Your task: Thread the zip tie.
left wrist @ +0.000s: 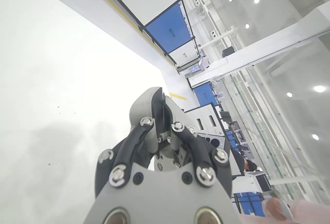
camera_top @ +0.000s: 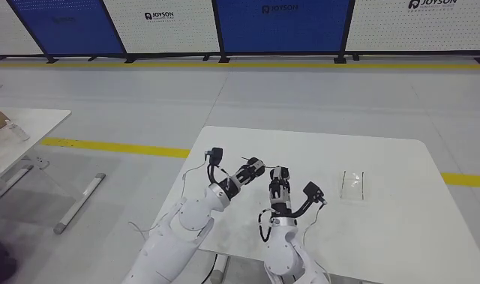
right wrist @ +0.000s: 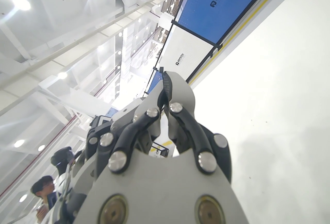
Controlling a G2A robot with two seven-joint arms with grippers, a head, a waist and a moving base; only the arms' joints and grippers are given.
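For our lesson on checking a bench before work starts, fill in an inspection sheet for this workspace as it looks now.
Surface: white table, with a few dark specks.
Job's things: black ribbed zip tie, clamped in the right end effector, its tip poking past the fingertips.
Clutter: clear stand on the table, apart from both arms.
End effectors: right shut on the zip tie; left end effector shut, with a thin dark edge between its pads that is too thin to identify.
Cables: thin white cable running along an arm.
Surroundings: blue and white panels, yellow floor line, second table.
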